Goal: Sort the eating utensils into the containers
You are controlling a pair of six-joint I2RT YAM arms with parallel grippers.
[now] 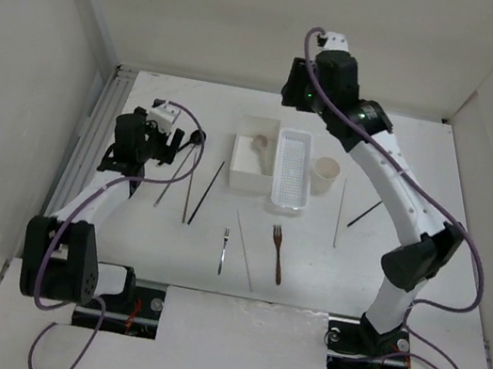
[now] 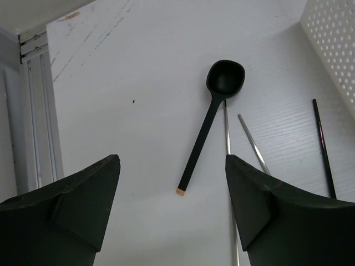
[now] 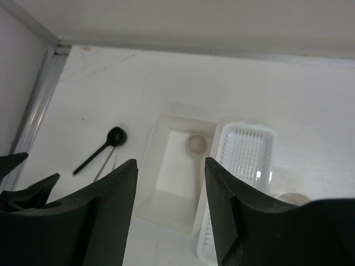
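The eating utensils lie flat on the white tabletop (image 1: 185,260). A black spoon (image 2: 206,132), with a deep round bowl and a slim handle tipped in orange, rests just ahead of the left jaws, which stand wide with nothing between them. Thin chopsticks (image 2: 253,141), pale and dark, lie beside its handle toward the right-hand finger. A small silver fork (image 1: 225,248) and a larger brown fork (image 1: 277,252) lie back toward the arm bases. The right jaws hang apart and empty above the white square box (image 3: 177,183), which holds a pale spoon (image 3: 195,144). The perforated basket (image 3: 247,149) sits against the box, with the cream cup (image 1: 326,175) just beside it.
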